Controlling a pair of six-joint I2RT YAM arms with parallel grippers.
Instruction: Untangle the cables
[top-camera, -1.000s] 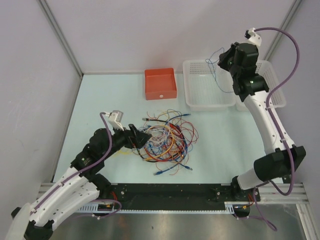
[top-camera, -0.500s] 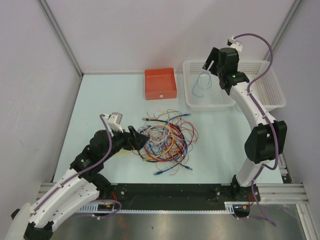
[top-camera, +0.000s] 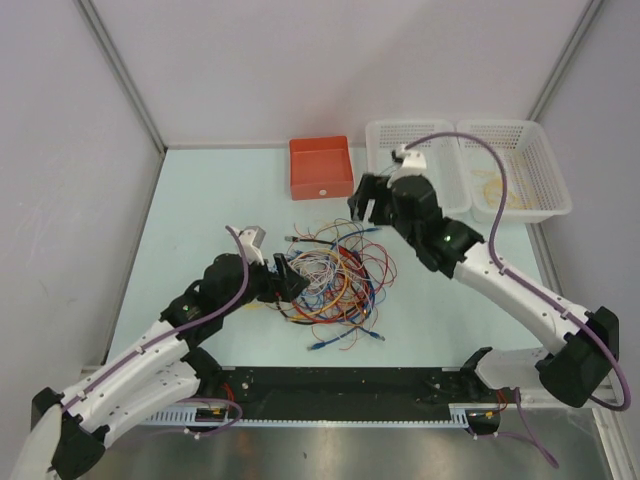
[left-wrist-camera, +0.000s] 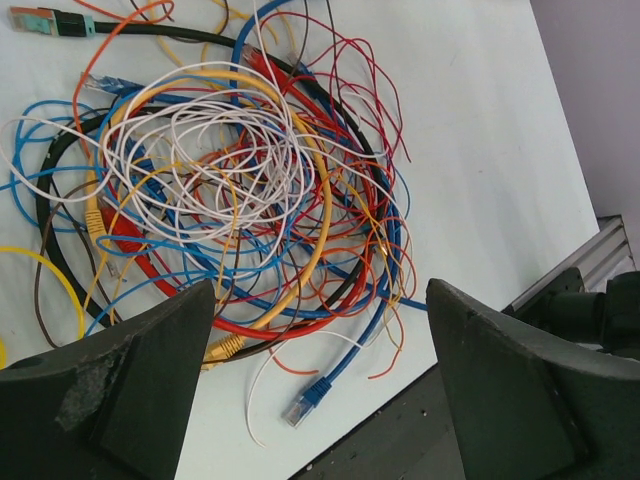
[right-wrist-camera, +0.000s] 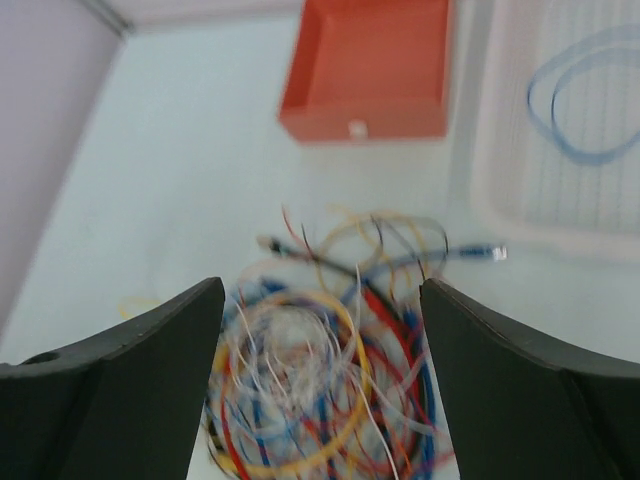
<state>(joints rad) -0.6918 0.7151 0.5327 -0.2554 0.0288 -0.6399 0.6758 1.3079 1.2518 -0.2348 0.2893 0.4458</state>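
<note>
Your cables (top-camera: 335, 278) lie in 1 heap on the surface (top-camera: 200, 200), between the 2 arms and just on the near side of the orange box (top-camera: 321, 167). Both claws are empty. The left claw (left-wrist-camera: 315, 300) is spread wide at the heap's left edge. The right claw (right-wrist-camera: 320, 290) is spread too and hovers over the far side, though its view is blurred.

Take 1 strand, not a bundle. The white cable (left-wrist-camera: 230, 160) sits on top in loose coils and looks least buried. The blue plug end (left-wrist-camera: 310, 393) poking out of the heap is another fair start.

Pinch with 1 claw, pin the heap lightly with the other, and lift slowly. Thin loops snag and will likely drag everything along.

The white basket (top-camera: 385, 135) beyond holds a blue cable (right-wrist-camera: 580, 100), so freed strands seem to belong there.
</note>
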